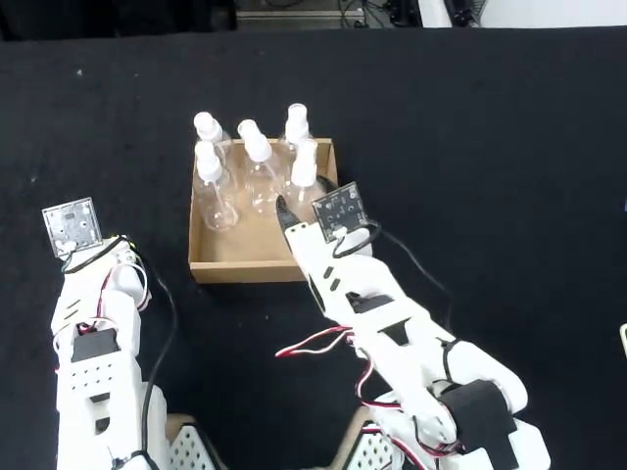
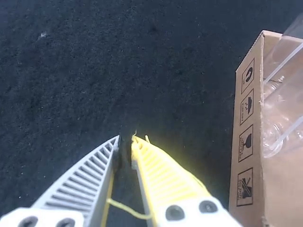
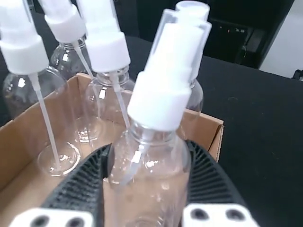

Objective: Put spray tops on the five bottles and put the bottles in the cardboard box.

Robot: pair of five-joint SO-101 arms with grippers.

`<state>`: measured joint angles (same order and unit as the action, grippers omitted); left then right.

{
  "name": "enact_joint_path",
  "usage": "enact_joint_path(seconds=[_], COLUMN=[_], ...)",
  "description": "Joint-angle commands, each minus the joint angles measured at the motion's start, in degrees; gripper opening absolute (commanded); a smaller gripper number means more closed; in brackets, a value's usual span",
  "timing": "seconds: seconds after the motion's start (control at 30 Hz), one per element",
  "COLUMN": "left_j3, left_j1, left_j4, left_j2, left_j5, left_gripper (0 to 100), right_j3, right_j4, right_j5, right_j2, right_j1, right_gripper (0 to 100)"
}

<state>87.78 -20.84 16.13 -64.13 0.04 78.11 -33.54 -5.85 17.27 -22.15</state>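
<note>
Fingers [image 3: 90,179] of the right gripper [image 3: 147,146] open around a capped upright bottle [image 3: 151,175] at the right side of the cardboard box [image 1: 245,266], near four more bottles [image 1: 220,196] by its far end. The left gripper [image 2: 125,139] is closed and empty, over the black table [image 2: 71,71] beside the box.

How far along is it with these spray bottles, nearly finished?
Nearly done. All five bottles wear white spray tops, and four bottles appear to stand in the cardboard box. The fifth bottle is between the right hand's opening fingers at the box's right side; whether it rests on the box floor is unclear. What is left is letting go. The left hand is shut, beside the box.
</note>
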Motion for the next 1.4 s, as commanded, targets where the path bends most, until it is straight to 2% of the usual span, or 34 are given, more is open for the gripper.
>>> enact_joint_path(seconds=[0.0, 0.17, 0.77, 0.83, 0.97, 1.13, 1.27, 1.37], left_j3=[-0.75, -0.75, -0.75, -0.75, -0.75, -0.75, -0.75, -0.75], left_j1=[-0.57, -0.57, -0.57, -0.57, -0.57, -0.57, -0.57, -0.57], left_j4=[-1.32, -1.32, -1.32, -1.32, -1.32, -1.32, -1.32, -1.32], left_j2=[-1.14, -1.14, -1.14, -1.14, -1.14, -1.14, -1.14, -1.14], left_j5=[0.09, 0.09, 0.00, 0.00, -0.09, -0.09, -0.09, -0.09], left_gripper=[3, 3, 3, 3, 3, 3, 3, 3], right_j3=[-0.22, 1.27, 1.01, 1.01, 1.10, 0.75, 1.54, 1.54], right_j4=[0.35, 0.35, 0.00, 0.00, 0.09, -0.09, 0.53, 5.54], right_j5=[-0.26, -0.09, 0.00, 0.26, 5.36, 5.45, 5.54, 5.54], right_j2=[-0.13, -0.04, 0.40, 0.40, 0.48, 0.66, 6.02, 12.00], right_j1=[-0.88, -0.97, -0.97, -0.97, -0.97, -0.97, -0.62, -0.53], right_gripper=[14.0, 24.4, 25.0, 27.9, 34.5, 34.7, 34.7, 34.7])
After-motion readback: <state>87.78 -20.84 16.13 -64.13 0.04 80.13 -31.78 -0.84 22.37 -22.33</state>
